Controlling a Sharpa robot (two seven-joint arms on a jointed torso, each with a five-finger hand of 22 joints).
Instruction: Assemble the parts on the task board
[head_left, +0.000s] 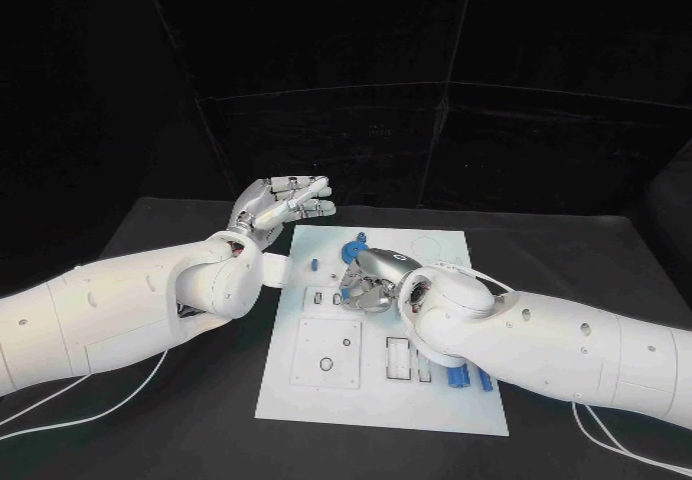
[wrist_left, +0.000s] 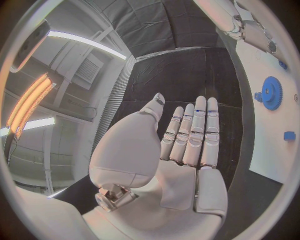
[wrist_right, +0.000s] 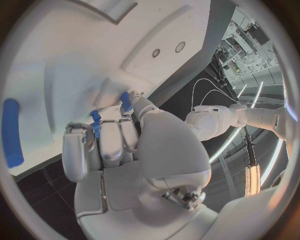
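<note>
The white task board (head_left: 378, 408) lies in the middle of the black table. My right hand (head_left: 371, 281) is held above the board's upper middle with its fingers curled in. In the right wrist view the right hand (wrist_right: 125, 150) pinches a small blue part (wrist_right: 126, 102) between thumb and fingertips above the board (wrist_right: 62, 60). A blue gear (head_left: 353, 246) stands just beyond that hand. My left hand (head_left: 283, 209) is raised off the board's far left corner, fingers straight and holding nothing. The left wrist view shows the left hand (wrist_left: 187, 145), the gear (wrist_left: 272, 93) and a small blue piece (wrist_left: 289, 135).
Long blue pegs (head_left: 463, 378) lie at the board's near right, one seen as a blue bar (wrist_right: 11, 132). A square plate (head_left: 325, 355) and slots (head_left: 408, 358) take up the board's near half. White cables (head_left: 87, 398) trail on the table by both arms.
</note>
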